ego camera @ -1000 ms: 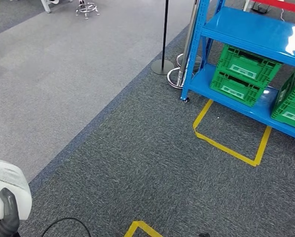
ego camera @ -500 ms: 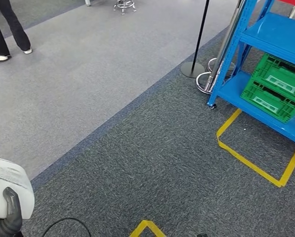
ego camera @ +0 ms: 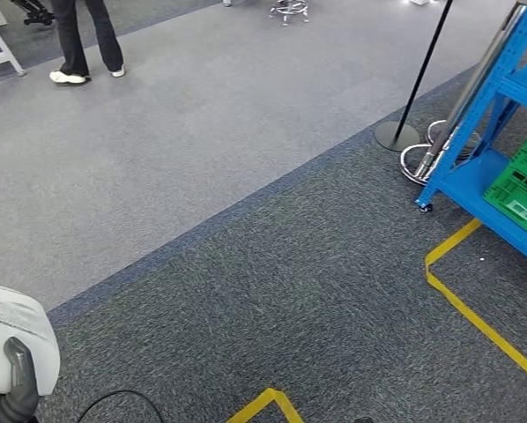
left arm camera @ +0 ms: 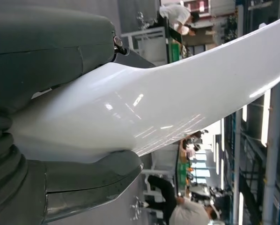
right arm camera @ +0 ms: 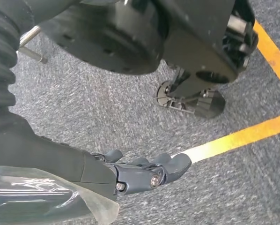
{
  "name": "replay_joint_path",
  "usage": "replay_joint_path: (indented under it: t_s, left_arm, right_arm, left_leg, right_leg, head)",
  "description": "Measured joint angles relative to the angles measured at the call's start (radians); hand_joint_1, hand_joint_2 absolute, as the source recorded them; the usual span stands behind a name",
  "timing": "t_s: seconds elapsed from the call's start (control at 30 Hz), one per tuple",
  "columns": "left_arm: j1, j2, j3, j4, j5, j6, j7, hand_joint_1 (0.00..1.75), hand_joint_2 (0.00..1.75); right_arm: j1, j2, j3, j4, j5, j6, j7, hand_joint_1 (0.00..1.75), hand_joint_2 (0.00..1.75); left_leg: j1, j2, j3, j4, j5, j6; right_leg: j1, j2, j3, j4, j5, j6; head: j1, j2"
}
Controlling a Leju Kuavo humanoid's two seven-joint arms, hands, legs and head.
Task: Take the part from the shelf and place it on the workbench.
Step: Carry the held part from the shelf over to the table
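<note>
Left hand [ego camera: 11, 388] holds white part [ego camera: 11, 339]; right hand [right arm camera: 145, 171] hangs empty, fingers loosely extended. Keep grip firm while carrying to surface.

Person's legs [ego camera: 86, 40], yellow floor tape [ego camera: 477, 317], stanchion [ego camera: 407, 101].

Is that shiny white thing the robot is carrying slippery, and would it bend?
Probably slippery: the white part is glossy enough to mirror the ceiling lights. It looks stiff, keeping a smooth curve past the left hand with no sag. It seems light for its size, since one hand holds it, though that's a guess.
</note>
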Motion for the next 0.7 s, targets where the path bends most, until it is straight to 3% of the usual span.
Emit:
replay_joint_path:
  t_s: [0.07,0.1,0.13,0.2,0.27,0.3,0.37,0.43,0.5,0.57,0.63,0.7]
  left_arm:
    - [0.003,0.001,0.0,0.0,-0.001,0.003,0.0,1.75,1.75]
    - [0.004,0.001,-0.001,0.0,-0.002,0.006,0.0,1.75,1.75]
    - [0.002,0.002,-0.002,0.0,-0.002,0.012,0.0,1.75,1.75]
    - [-0.001,0.005,-0.008,0.0,-0.004,0.024,0.0,1.75,1.75]
    - [-0.001,0.007,-0.016,0.001,-0.005,0.036,0.0,1.75,1.75]
    - [-0.001,0.009,-0.019,0.001,-0.005,0.042,0.0,1.75,1.75]
    - [-0.001,0.011,-0.026,0.002,-0.005,0.053,0.0,1.75,1.75]
    - [-0.003,0.014,-0.033,0.002,-0.005,0.062,0.0,1.75,1.75]
    - [-0.004,0.017,-0.041,0.002,-0.005,0.066,0.0,1.75,1.75]
    - [-0.004,0.021,-0.046,0.002,-0.006,0.067,0.0,1.75,1.75]
    - [-0.004,0.026,-0.048,0.003,-0.006,0.068,0.0,1.75,1.75]
    - [-0.008,0.03,-0.051,0.003,-0.006,0.068,0.0,1.75,1.75]
  right_arm:
    - [-0.004,0.002,0.0,0.0,0.001,0.0,0.0,0.0,1.75]
    - [-0.005,0.002,0.0,0.0,0.001,0.001,0.0,0.0,1.75]
    - [-0.005,0.003,0.0,0.0,0.001,0.001,-0.001,0.0,1.75]
    - [-0.002,0.003,0.0,0.0,0.001,0.001,-0.001,0.0,1.75]
    - [0.0,0.003,0.0,0.0,0.002,0.002,-0.002,0.0,1.75]
    - [0.001,0.003,0.0,0.0,0.002,0.002,-0.002,0.0,1.75]
    - [0.0,0.003,-0.001,0.0,0.006,0.002,-0.002,0.0,1.75]
    - [0.0,0.003,-0.001,0.0,0.009,0.004,-0.002,0.0,1.75]
    - [0.001,0.003,0.0,0.0,0.01,0.005,-0.002,0.0,1.75]
    - [0.002,0.003,-0.001,0.0,0.01,0.005,-0.001,0.0,1.75]
    - [0.001,0.004,-0.001,0.0,0.011,0.005,-0.002,0.0,1.75]
    - [0.002,0.004,-0.001,0.0,0.011,0.005,-0.002,0.0,1.75]
  left_leg:
    - [0.001,-0.02,-0.005,-0.009,0.011,0.01]
    - [0.003,-0.029,-0.006,-0.016,0.018,0.016]
    - [0.006,-0.039,-0.008,-0.022,0.025,0.022]
    - [0.008,-0.059,-0.016,-0.026,0.034,0.031]
    - [0.006,-0.083,-0.025,-0.024,0.04,0.033]
    - [0.006,-0.096,-0.028,-0.022,0.042,0.032]
    - [0.007,-0.123,-0.029,-0.017,0.044,0.029]
    - [0.006,-0.146,-0.035,-0.006,0.043,0.022]
    - [0.005,-0.165,-0.046,0.003,0.045,0.012]
    - [0.009,-0.182,-0.055,0.007,0.048,0.002]
    - [0.01,-0.153,-0.073,0.043,0.027,-0.009]
    - [0.013,-0.101,-0.119,0.147,-0.03,-0.019]
  right_leg:
    - [-0.002,-0.006,-0.001,-0.001,0.0,0.01]
    - [-0.004,0.014,-0.007,0.01,-0.011,0.015]
    - [-0.005,0.043,-0.022,0.04,-0.034,0.019]
    - [-0.006,0.1,-0.074,0.157,-0.103,0.023]
    - [-0.005,0.113,-0.118,0.262,-0.143,0.024]
    - [-0.005,0.114,-0.117,0.266,-0.134,0.024]
    - [-0.008,0.126,-0.063,0.168,-0.071,0.023]
    - [-0.013,0.167,0.001,0.042,-0.03,0.023]
    - [-0.015,0.191,0.021,-0.003,-0.031,0.021]
    - [-0.014,0.17,0.026,-0.006,-0.03,0.01]
    - [-0.014,0.143,0.032,-0.009,-0.024,-0.004]
    - [-0.012,0.116,0.033,-0.011,-0.023,-0.013]
  head:
    - [0.0,0.0]
    - [0.0,0.0]
    - [0.001,0.0]
    - [0.004,0.0]
    - [0.004,0.0]
    - [0.004,0.0]
    - [0.004,0.0]
    - [0.003,0.0]
    - [0.003,0.0]
    - [0.003,0.0]
    - [-0.001,0.0]
    - [-0.007,0.0]
